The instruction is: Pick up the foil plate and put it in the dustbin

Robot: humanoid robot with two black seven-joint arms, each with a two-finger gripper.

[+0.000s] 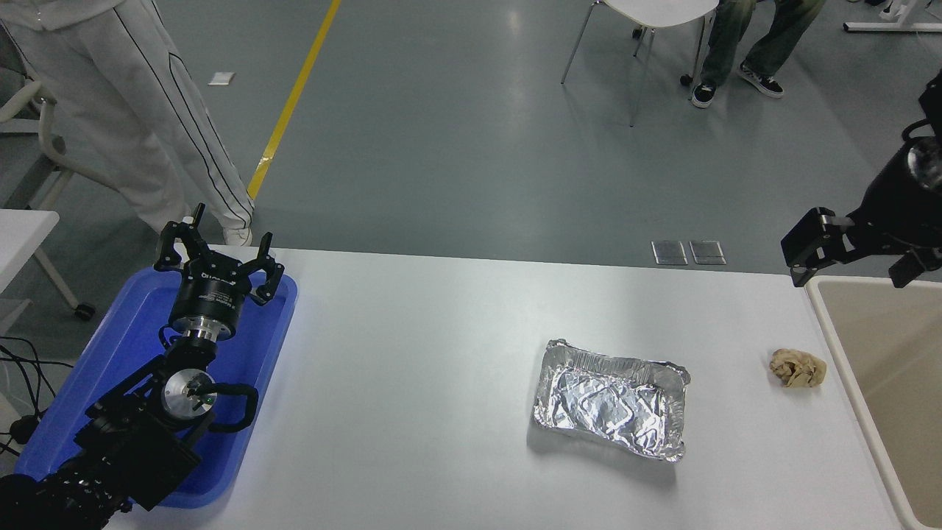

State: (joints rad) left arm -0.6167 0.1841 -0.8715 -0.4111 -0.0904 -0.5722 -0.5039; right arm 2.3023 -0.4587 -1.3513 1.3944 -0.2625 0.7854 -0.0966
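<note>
Foil plate [609,400] is seen lying flat on the table [412,383], right of centre, its long axis running roughly left to right, with nothing held in it. A paper ball [798,367] lies just beyond, beside the dustbin [831,324], whose visible part looks empty. The left gripper [218,259] is parked over a blue tray [283,324], jaws spread wide. The right gripper [809,254] hangs above the dustbin's far corner; its jaws are open. It is judged the nearer arm, the plate lying towards the camera and leftward from it.
</note>
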